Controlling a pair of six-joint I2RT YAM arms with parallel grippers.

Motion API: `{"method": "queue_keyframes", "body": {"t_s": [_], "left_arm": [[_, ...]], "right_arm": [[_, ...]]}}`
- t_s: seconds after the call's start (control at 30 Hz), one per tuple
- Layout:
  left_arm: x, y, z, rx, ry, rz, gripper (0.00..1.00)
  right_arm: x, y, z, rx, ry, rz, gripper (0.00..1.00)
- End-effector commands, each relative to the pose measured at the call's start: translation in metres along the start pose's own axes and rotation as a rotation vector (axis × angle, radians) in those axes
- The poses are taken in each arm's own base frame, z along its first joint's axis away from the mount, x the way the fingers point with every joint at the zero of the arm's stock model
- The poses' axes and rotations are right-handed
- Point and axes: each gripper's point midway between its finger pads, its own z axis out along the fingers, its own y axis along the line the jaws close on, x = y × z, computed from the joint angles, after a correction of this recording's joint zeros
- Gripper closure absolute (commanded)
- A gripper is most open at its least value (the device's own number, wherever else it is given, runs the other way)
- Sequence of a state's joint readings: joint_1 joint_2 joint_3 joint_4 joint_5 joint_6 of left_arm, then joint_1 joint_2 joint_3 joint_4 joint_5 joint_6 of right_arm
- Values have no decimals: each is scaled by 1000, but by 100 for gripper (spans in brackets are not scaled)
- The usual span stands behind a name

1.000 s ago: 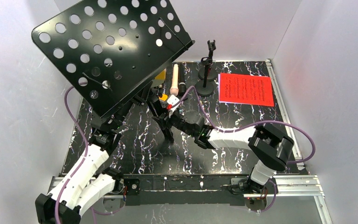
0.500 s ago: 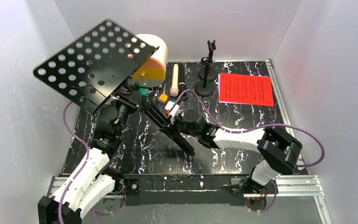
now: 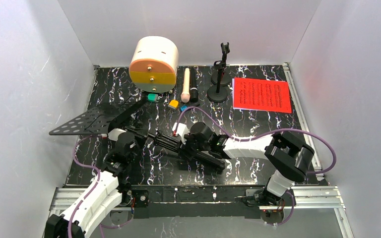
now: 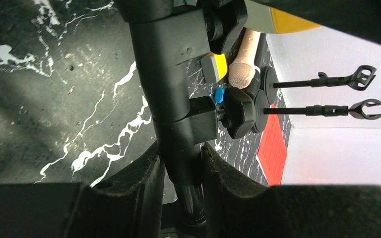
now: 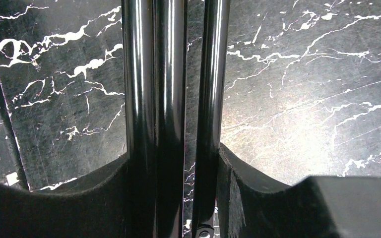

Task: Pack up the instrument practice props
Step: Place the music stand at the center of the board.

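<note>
The black perforated music rack (image 3: 82,122) lies tipped over, its plate low at the left and its pole and folded tripod legs (image 3: 206,159) stretched to the right. My left gripper (image 3: 128,136) is shut on the rack's stem (image 4: 178,119) just below the clamp knob. My right gripper (image 3: 184,142) is shut on the folded legs (image 5: 168,89). A red sheet-music page (image 3: 261,95) lies at the back right. A cream microphone (image 3: 186,83) and a black microphone (image 3: 194,93) lie beside two black round-based mic holders (image 3: 220,79), which also show in the left wrist view (image 4: 322,110).
A cream, orange and yellow drum-shaped container (image 3: 154,64) stands at the back centre. Small coloured blocks (image 3: 173,104) lie in front of it. White walls close in the left, back and right sides. A metal rail (image 3: 198,194) runs along the near edge.
The rack has swung down from nearly upright to lying low over the table, its plate dropping to the left. Both grippers stayed on it and came down with it, uncovering the drum-shaped container.
</note>
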State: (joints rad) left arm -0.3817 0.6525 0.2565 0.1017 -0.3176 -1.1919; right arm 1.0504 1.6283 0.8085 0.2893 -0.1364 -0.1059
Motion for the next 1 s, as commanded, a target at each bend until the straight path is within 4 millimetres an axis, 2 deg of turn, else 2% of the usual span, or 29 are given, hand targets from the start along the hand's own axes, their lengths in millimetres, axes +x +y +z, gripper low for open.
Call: {"method": "queue_keyframes", "body": {"t_s": [0.0,0.1,0.33,0.5,0.67,0.8,0.97], "left_arm": [[10,-41,-13,165,61,-102,100],[18,-28,-8,141,79,-127,100],[33,-14,3,106,116,-155,99],[42,-4,6,76,146,-193,85],[44,2,6,61,147,-245,71],[48,-4,3,72,182,-279,59],[58,-12,-1,78,255,-315,51]], "right_arm": [[-102,-12,2,35,-305,-116,99],[-96,-15,6,46,-287,-109,99],[-81,-22,17,72,-242,-106,99],[-74,-25,20,77,-220,-123,99],[-72,-23,21,61,-216,-135,99],[-73,-23,21,59,-216,-130,99],[-74,-23,21,65,-217,-122,99]]}}
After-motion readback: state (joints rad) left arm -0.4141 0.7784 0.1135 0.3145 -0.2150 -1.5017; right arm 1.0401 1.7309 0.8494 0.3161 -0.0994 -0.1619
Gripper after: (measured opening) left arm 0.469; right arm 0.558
